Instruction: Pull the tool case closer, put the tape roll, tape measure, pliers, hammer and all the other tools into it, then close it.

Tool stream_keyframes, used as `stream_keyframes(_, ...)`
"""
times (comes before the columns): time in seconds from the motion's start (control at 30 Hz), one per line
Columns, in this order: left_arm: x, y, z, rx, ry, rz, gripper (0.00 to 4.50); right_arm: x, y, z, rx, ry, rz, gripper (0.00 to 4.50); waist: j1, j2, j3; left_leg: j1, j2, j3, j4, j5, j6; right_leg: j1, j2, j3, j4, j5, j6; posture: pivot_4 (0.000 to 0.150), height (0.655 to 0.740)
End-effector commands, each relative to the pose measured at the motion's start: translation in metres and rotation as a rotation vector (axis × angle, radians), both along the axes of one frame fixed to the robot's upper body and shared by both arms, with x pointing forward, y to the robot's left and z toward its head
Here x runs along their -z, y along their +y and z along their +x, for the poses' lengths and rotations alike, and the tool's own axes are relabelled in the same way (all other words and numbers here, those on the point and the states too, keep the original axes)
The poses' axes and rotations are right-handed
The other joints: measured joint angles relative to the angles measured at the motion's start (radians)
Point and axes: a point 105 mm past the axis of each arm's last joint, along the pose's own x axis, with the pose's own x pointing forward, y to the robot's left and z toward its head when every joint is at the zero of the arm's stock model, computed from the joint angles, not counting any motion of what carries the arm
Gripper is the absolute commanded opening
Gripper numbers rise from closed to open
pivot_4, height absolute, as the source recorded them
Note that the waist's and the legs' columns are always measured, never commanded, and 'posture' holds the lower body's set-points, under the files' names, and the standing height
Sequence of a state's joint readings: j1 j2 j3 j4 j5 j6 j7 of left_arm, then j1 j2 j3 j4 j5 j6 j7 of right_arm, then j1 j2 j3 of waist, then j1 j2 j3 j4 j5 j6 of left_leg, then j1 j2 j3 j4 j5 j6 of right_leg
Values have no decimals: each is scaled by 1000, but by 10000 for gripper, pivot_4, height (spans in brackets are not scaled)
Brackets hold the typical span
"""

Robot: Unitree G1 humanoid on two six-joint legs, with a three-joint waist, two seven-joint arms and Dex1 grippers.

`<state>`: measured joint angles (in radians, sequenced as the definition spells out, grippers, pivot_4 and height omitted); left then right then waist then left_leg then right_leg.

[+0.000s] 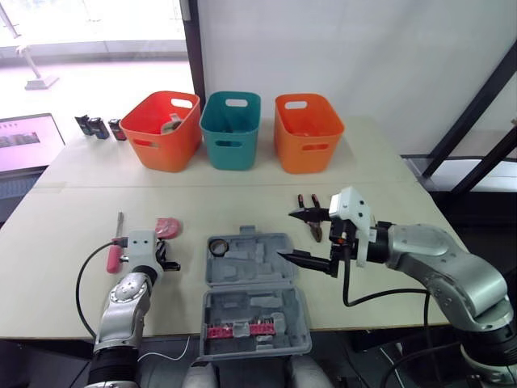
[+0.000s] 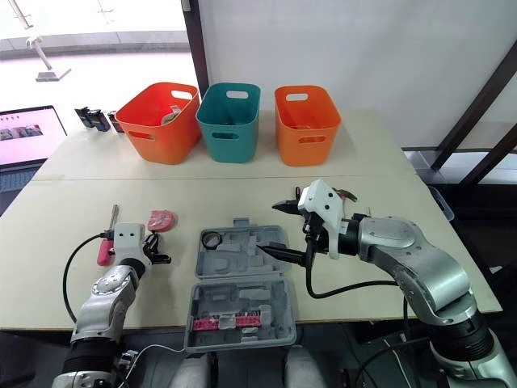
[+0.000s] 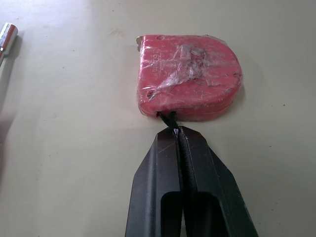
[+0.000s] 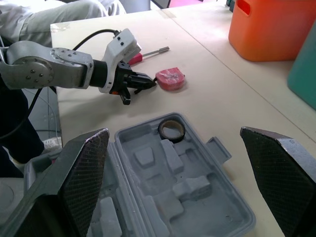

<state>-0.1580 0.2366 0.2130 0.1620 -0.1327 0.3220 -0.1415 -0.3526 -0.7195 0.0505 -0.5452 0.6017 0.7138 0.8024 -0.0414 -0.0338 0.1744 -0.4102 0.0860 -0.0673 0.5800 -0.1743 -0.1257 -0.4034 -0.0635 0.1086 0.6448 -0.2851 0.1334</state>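
the left tool (image 3: 176,130) is pressing its two black fingers together, tips touching the small black strap on the red tape measure (image 3: 190,76); whether the strap is pinched i cannot tell. the tape measure is lying flat on the counter (image 1: 388,174) at centre left of the head view, and the marking on its face is too blurred to read. a red-handled screwdriver (image 1: 115,252) is lying just left of it. the right tool (image 1: 300,236) is hovering spread wide and holding nothing, over the right edge of the open grey tool case (image 1: 250,301) at lower centre. the tape roll (image 1: 218,246) is sitting in the case's upper left corner. the pliers (image 1: 314,229) are lying just behind the right tool.
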Motion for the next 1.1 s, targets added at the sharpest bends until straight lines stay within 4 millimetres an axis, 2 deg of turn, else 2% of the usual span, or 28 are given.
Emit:
stream_keyframes(0.03, 28, 0, -12, -9, 113, -18, 687, -7, 1, -1, -5, -31, 4, 45000, 0, 0, 0, 0, 0, 0, 0, 0, 0, 0, 0, 0, 0, 0, 0, 1500, 7400)
stream_keyframes(0.2, 33, 3, -19, -6, 131, -6, 687, -2, -2, -1, 4, -19, -13, 45000, 0, 0, 0, 0, 0, 0, 0, 0, 0, 0, 0, 0, 0, 0, 0, 1500, 7400)
stream_keyframes(0.33, 34, 2, -35, 49, 127, 22, 687, 2, -2, -3, 7, -7, -26, 45000, -5, 1, -1, 0, 0, 0, -1, 0, 0, 0, 0, 0, -1, 0, 0, 1500, 7400)
stream_keyframes(0.47, 32, 0, -61, 136, 107, 30, 687, 7, -4, -5, 12, 3, -40, 45000, -6, 2, -1, 0, 0, 1, -3, -1, 0, -1, 0, 0, -4, 0, 0, 1500, 7400)
stream_keyframes(0.6, 39, 5, -110, 283, 162, 108, 687, 8, -6, -4, 13, 3, -48, 45000, -13, 3, -2, 0, 1, 1, -4, -3, -1, -1, -1, 0, -8, 0, -1, 1500, 7400)
stream_keyframes(0.7, 40, 8, -133, 336, 185, 111, 687, 8, -8, -4, 12, 1, -56, 45000, -15, 5, -3, 0, 1, 4, -3, -5, -2, -3, -3, 1, -15, 1, -2, 1500, 7400)
stream_keyframes(0.8, 44, 19, -157, 361, 230, 127, 687, 8, -11, -1, 18, -1, -64, 45000, -20, 5, -3, 0, 0, 6, -3, -7, -4, -3, -4, 1, -18, 1, -3, 1500, 7400)
stream_keyframes(1.1, 38, 24, -177, 414, 239, 125, 687, 10, -14, 3, 30, -3, -78, 45000, -28, 7, -4, -2, 1, 7, -3, -15, 1, -2, -4, 2, -26, 0, -1, 1500, 7400)
